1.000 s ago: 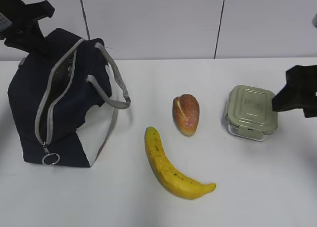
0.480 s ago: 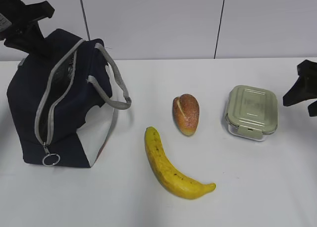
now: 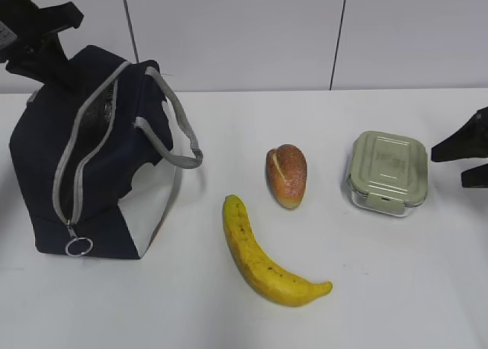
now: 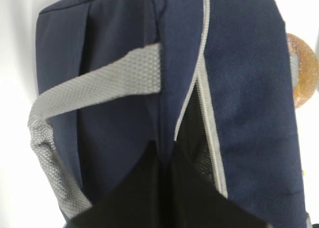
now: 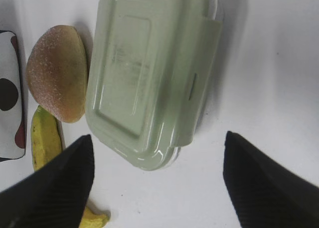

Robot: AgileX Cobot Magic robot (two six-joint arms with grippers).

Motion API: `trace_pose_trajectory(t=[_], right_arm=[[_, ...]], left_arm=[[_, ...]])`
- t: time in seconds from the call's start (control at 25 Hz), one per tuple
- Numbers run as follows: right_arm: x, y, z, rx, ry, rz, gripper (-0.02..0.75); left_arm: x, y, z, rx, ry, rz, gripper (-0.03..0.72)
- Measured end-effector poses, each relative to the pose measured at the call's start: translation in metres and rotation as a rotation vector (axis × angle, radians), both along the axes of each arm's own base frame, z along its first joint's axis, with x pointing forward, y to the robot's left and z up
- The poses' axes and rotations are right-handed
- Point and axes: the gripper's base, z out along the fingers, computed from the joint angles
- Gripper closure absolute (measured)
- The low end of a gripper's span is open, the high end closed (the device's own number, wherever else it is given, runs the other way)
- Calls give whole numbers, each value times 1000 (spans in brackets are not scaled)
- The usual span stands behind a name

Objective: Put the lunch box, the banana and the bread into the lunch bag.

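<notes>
Nothing packed: lunch box [image 3: 386, 172], bread [image 3: 286, 174], banana [image 3: 267, 254] all on counter [image 3: 396, 288], outside unzipped lunch bag [image 3: 91, 158]. My right hand [image 5: 158, 180] gapes empty near box; left hand pinches bag's top.

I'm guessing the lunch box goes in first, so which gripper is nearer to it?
Right. The right gripper hangs open just beside the lunch box, not touching it. The left gripper is across the table at the lunch bag.
</notes>
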Motion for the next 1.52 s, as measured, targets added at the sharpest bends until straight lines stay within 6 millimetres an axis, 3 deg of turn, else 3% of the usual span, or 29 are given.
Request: trace_pose_trajectory(t=[0.24,0.56,1.0,1.24,1.52], right_arm=[[18,-4,-32,41,-23,36,140],[41,-9,-60,127,-30,74,148],[47,-6,-75,223,-37,84,240],[47,-4,-75,256,-43,87,360],[46,-3,-74,271,-45,101,375]], left_arm=[[0,0,0,0,1,-1,691],[0,0,0,-1,2,-1,691],[0,0,0,-2,2,-1,691],[0,0,0,-2,2,-2,691],[0,0,0,-2,3,-2,691]])
